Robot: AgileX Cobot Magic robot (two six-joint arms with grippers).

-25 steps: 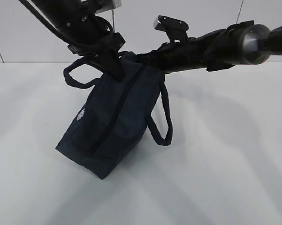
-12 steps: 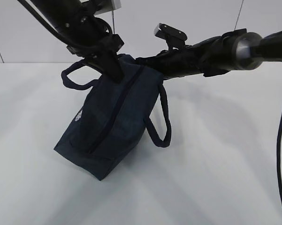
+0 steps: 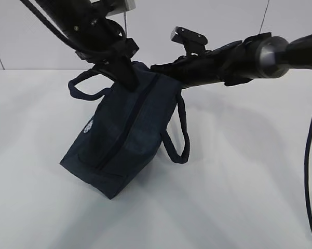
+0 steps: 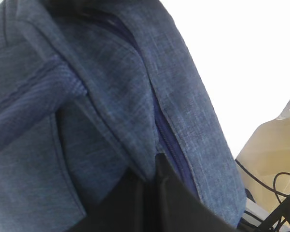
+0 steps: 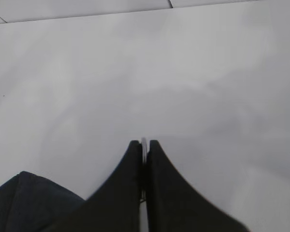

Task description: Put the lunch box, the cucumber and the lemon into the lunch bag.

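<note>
Lunch bag [image 3: 122, 137] hangs tilted below both grippers; right gripper [image 5: 144, 147] pinches a ring pull [image 5: 144, 144]; left gripper [image 3: 125, 78] seemingly clamps fabric.

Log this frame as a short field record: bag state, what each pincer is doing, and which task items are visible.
lunch bag: tilted, one end lifted, lower corner on the white table
zipper: looks shut along the visible length
left pincer: shut on bag fabric at the raised end
right pincer: shut on a thin metal ring, probably the zipper pull
lunch box, cucumber, lemon: none in view
handles: both loops hang free
</note>
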